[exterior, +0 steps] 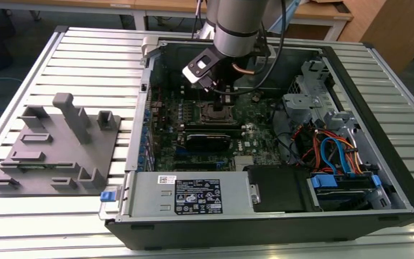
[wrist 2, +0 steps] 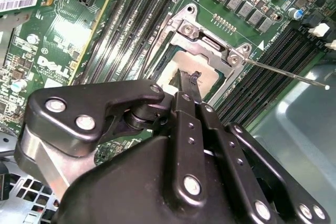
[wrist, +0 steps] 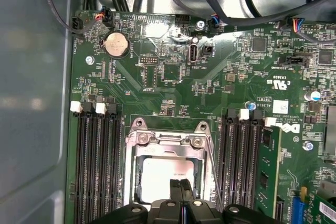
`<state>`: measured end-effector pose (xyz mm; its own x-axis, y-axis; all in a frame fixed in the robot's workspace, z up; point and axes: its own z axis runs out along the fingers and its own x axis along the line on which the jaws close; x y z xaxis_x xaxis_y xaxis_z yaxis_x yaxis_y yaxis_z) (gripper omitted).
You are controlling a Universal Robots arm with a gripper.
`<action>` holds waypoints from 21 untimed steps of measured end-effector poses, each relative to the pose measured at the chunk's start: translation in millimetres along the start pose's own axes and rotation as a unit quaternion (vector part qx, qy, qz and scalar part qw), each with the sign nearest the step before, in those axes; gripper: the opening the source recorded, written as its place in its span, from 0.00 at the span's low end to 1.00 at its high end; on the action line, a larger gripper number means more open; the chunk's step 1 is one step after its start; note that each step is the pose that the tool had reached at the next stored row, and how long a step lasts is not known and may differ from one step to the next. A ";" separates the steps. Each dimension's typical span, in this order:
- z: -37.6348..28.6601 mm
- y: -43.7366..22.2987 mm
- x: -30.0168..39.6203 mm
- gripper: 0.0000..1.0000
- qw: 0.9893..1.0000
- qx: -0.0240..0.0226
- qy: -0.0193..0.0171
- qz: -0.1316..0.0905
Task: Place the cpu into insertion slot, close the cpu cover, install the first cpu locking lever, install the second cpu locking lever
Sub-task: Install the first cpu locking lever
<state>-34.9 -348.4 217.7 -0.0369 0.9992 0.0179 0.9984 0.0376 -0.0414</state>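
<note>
- The arm hangs over the open computer case (exterior: 398,178) in the exterior view, and the gripper (exterior: 217,103) is right down on the insertion slot (exterior: 219,114) in the green circuit board (exterior: 261,143).
- Close in now: both wrist views show the gripper (wrist 2: 188,80) (wrist: 181,184) with its black fingers pressed together. Nothing shows between them.
- The fingertips sit over the cpu (wrist: 160,177), at its edge. Whether they actually touch the metal, I can't tell.
- The cpu (wrist 2: 206,73) is seated in the slot, silvery top facing up!
- The cpu cover (wrist: 168,153) looks to lie flat around it in the first wrist view, with the chip showing through its square window.
- A thin metal locking lever (wrist 2: 286,72) juts out from the socket corner, away over the memory slots, in the second wrist view.
- In the first wrist view a lever (wrist: 211,166) runs along one side of the socket frame.
- Outside the case, a grey fixture plate (exterior: 56,156) lies on the slatted table (exterior: 84,54), on the exterior view's left.
- The grey power supply box (exterior: 192,197) sits at the case's near edge, well apart from the gripper.
</note>
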 end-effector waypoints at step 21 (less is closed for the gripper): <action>-1.1 -0.8 0.0 0.11 1.000 -0.002 -0.003 0.000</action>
<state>-35.7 -348.4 218.9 -0.0370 0.9992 0.0117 0.9986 0.0374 -0.0375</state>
